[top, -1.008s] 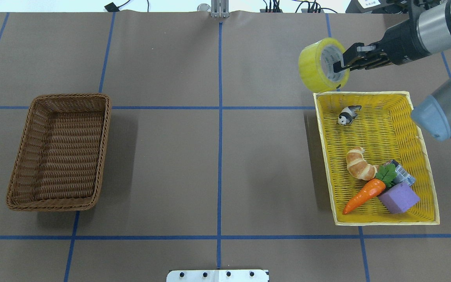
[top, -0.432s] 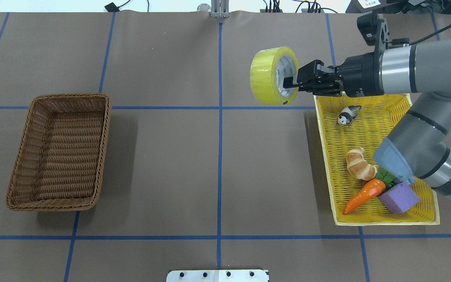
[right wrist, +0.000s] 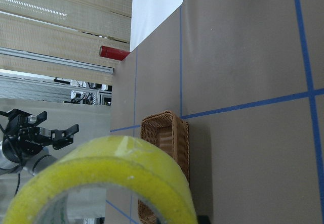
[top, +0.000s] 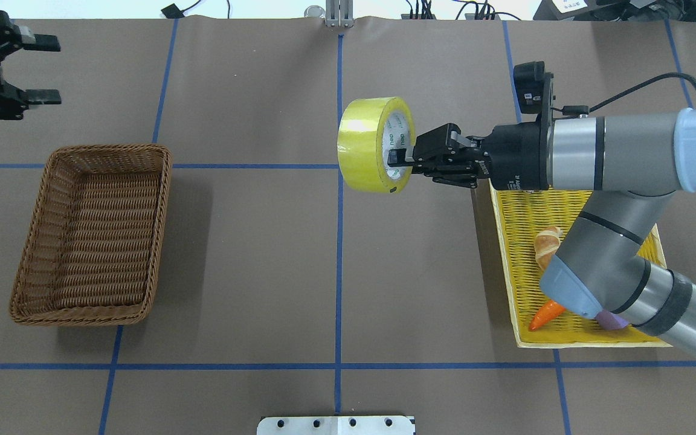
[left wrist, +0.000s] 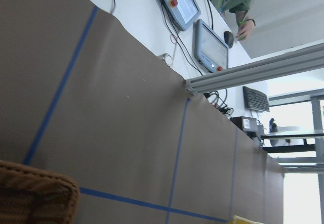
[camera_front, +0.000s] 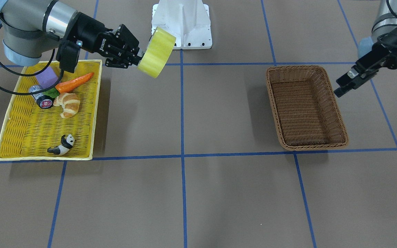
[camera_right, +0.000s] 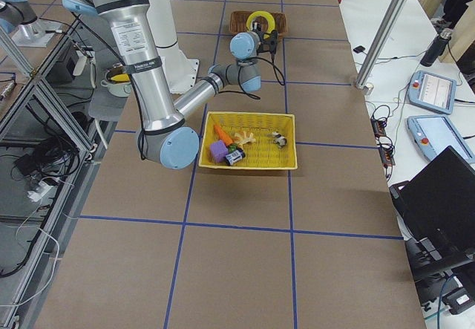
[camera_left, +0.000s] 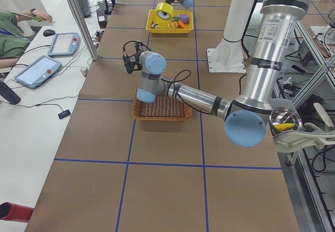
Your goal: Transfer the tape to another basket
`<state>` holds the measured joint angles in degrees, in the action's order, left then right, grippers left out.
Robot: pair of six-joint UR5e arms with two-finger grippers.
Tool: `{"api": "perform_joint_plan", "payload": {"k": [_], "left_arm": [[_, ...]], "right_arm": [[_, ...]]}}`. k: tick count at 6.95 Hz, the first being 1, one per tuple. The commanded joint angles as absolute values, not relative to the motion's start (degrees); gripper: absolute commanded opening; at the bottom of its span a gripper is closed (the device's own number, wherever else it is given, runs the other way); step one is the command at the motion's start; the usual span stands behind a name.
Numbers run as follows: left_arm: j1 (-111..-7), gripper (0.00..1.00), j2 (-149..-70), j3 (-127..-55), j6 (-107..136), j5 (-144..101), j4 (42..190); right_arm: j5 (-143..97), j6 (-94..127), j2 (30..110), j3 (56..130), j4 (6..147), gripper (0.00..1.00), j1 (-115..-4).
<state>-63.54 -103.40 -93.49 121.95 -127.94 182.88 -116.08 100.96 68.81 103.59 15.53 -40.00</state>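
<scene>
The large yellowish tape hangs on edge in the air over the table's centre line, held by my right gripper, which is shut on the roll's wall. It also shows in the front view and fills the bottom of the right wrist view. The brown wicker basket stands empty at the table's left, far from the tape; it also shows in the front view. My left gripper is open and empty beyond the basket's far left corner.
The yellow woven tray lies at the robot's right with a carrot, croissant, purple block, small black roll and panda figure. My right arm covers part of the tray.
My right gripper has carried the tape leftward, from beside the yellow tray's far corner to the centre line. My left gripper has come into the overhead view at far left.
</scene>
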Motion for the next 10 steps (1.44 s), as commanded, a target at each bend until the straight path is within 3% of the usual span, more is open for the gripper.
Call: {"api": "perform_joint_plan", "payload": {"k": [1, 5, 10], "left_arm": [[-51.3, 0.98, -105.9, -93.3, 133.4, -111.5, 198.0], [-41.2, 0.98, -112.2, -93.8, 134.1, -106.5, 200.9], [-34.1, 0.97, -112.9, -93.5, 133.6, -101.0, 200.7]], "right_arm": [[-115.8, 102.6, 66.3, 103.4, 15.3, 0.00, -37.5], [-116.2, 103.2, 62.6, 101.7, 15.6, 0.00, -33.8], [-116.2, 102.7, 62.5, 101.3, 15.6, 0.00, -30.8]]}}
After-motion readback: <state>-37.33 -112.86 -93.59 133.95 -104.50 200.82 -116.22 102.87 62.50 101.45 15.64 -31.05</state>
